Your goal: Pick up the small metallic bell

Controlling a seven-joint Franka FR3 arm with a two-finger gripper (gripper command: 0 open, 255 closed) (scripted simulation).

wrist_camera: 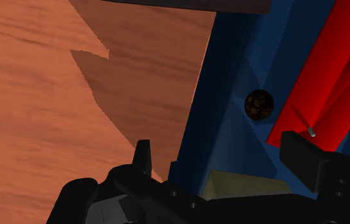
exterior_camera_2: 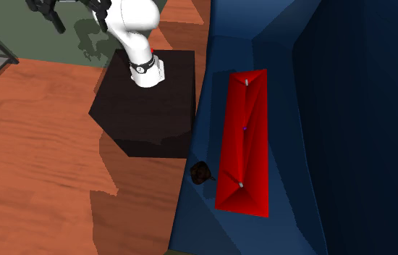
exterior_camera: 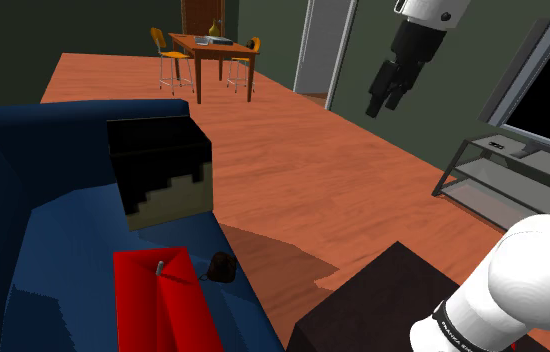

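Note:
The bell (exterior_camera: 221, 268) is a small dark brownish dome sitting on the front edge of the blue sofa seat (exterior_camera: 33, 210), right beside a red flat object (exterior_camera: 158, 300). In the second exterior view the bell (exterior_camera_2: 200, 173) sits at the sofa's rim next to the red object (exterior_camera_2: 244, 138). My gripper (exterior_camera: 381, 104) hangs high over the wooden floor, far from the bell, pointing down. In the wrist view the bell (wrist_camera: 259, 104) lies well ahead of the gripper (wrist_camera: 221, 156), whose fingers stand apart with nothing between them.
A black and tan cube (exterior_camera: 160, 170) rests on the sofa behind the bell. The black stand (exterior_camera: 383, 305) sits on the floor close to the sofa. A TV stand (exterior_camera: 523, 170) is at the shoulder view's right, a dining table (exterior_camera: 213, 50) with chairs far back.

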